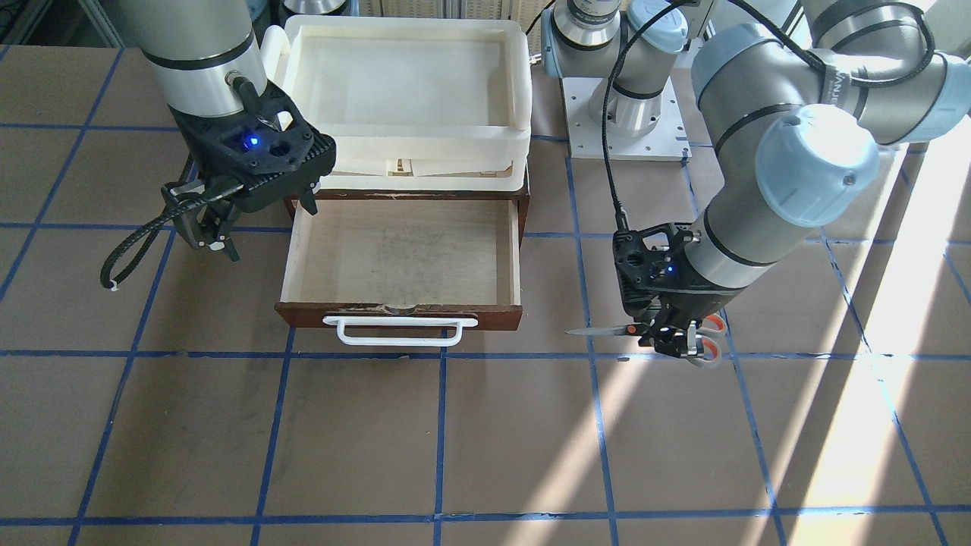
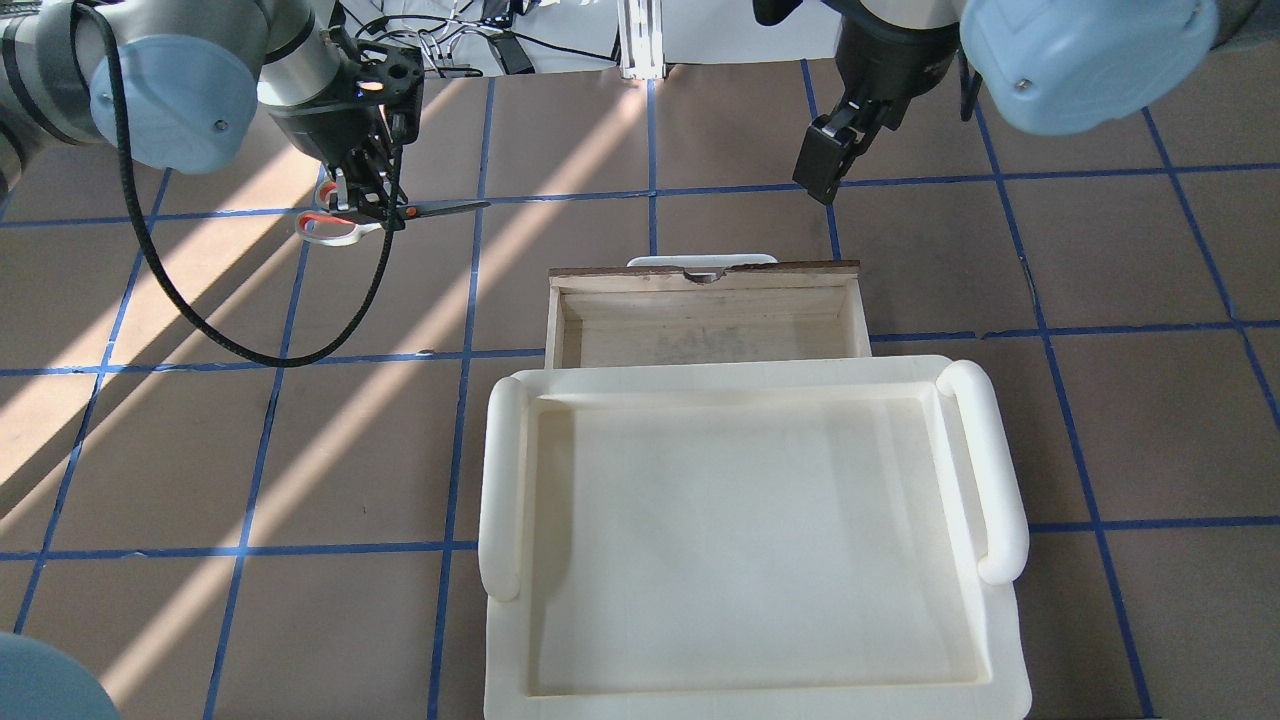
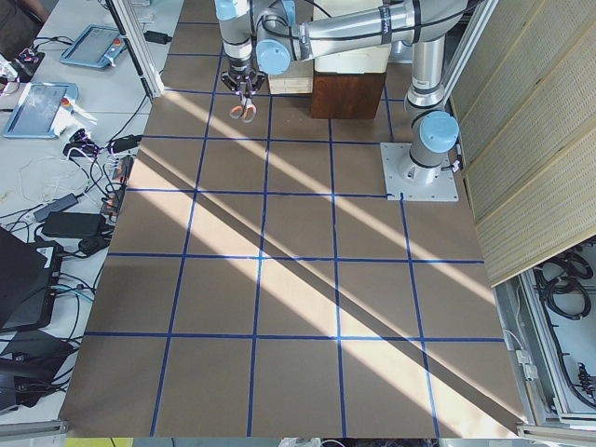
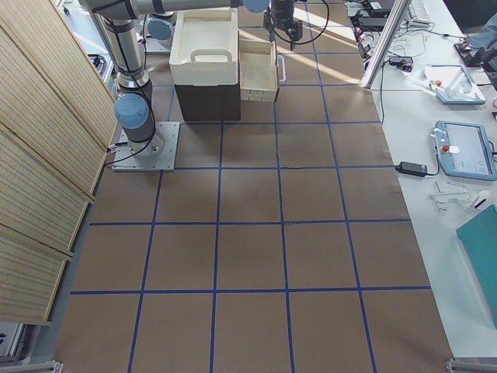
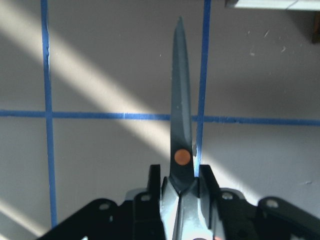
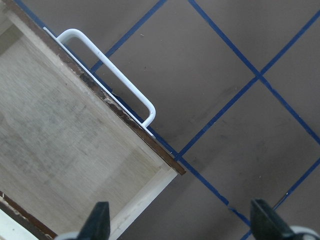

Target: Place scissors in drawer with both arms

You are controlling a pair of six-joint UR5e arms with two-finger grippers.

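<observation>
The scissors (image 1: 607, 331), with thin metal blades and grey handles with orange-red loops, are held level in my left gripper (image 1: 671, 343), which is shut on them near the pivot. The blades point toward the drawer. They also show in the overhead view (image 2: 440, 208) and the left wrist view (image 5: 180, 115). The drawer (image 1: 402, 258) stands pulled open, its pale wood floor bare, with a white bar handle (image 1: 398, 331). My right gripper (image 1: 216, 239) is open and empty beside the drawer's other side; its fingertips (image 6: 100, 222) are wide apart in the right wrist view.
A cream-white plastic tray (image 1: 522, 91) sits on top of the cabinet behind the open drawer, also seen in the overhead view (image 2: 985, 470). A black cable (image 1: 133, 246) loops from the right wrist. The right arm's base plate (image 1: 630, 140) stands beside the cabinet.
</observation>
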